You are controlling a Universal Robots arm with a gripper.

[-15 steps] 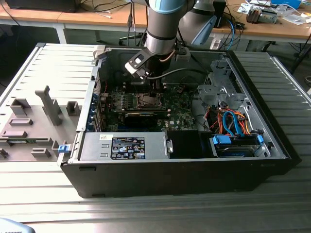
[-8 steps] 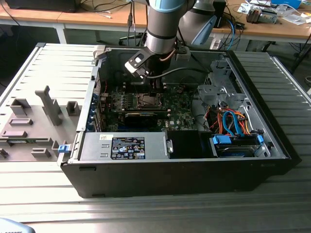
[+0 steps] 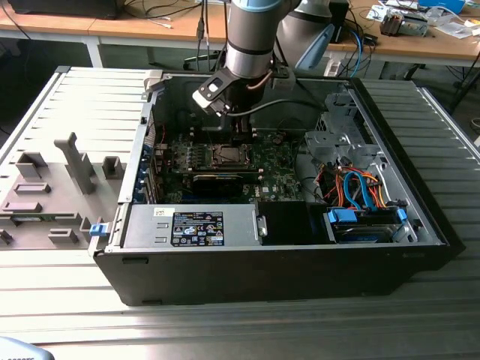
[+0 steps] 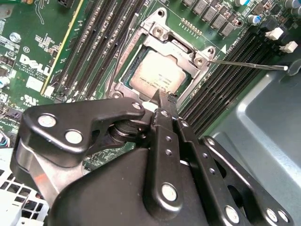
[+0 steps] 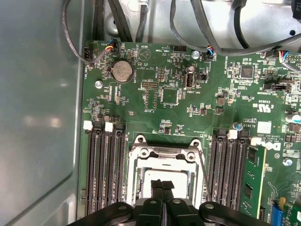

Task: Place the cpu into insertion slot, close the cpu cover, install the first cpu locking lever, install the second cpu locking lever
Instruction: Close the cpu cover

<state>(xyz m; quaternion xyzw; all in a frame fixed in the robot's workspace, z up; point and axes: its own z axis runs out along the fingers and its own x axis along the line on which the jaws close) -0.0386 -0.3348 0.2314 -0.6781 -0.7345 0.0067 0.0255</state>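
Silvery cpu (image 4: 153, 79) beneath lowered cpu cover (image 4: 160, 42)

In the second wrist view the gripper (image 4: 162, 100), fingertips pressed together, covers the near edge of the cpu (image 4: 154, 79) and of the cpu cover (image 4: 165, 43) beneath it. In the first wrist view that side is lost behind the gripper and the picture's edge.

A: Bright, even light from overhead. In the exterior view the ridged table (image 3: 225, 330) has a soft sheen, and the inside of the computer case (image 3: 285, 274) sits in shade.

B: Any glare?

A: A pale wash on the chip (image 4: 155, 77), and cloudy reflections on the grey wall (image 5: 42, 122). The black gripper (image 4: 162, 96) is nearly a silhouette, with only its rivets glinting.
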